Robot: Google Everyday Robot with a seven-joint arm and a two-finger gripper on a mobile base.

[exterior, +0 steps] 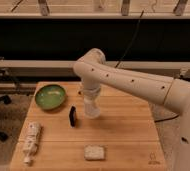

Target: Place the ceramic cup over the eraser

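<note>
Just beside the upright black oblong eraser (73, 116), the claw (91, 101) grips the white tapered ceramic cup (92, 111).

The worktop (128, 130) is pale honey wood, striped with thin plank seams, with 1 small dark mark printed at its near right corner. The arm (133, 82) is cream, dotted with small dark holes. Its tool (91, 99), the same cream, hangs over the middle of the worktop at the top of the cup (92, 111), which is plain white. Just left of the cup, the eraser (73, 116) is black. The bowl (50, 96) is green, lighter inside. The bottle (31, 143) is off-white. The pad (94, 152) is pale grey.
</note>
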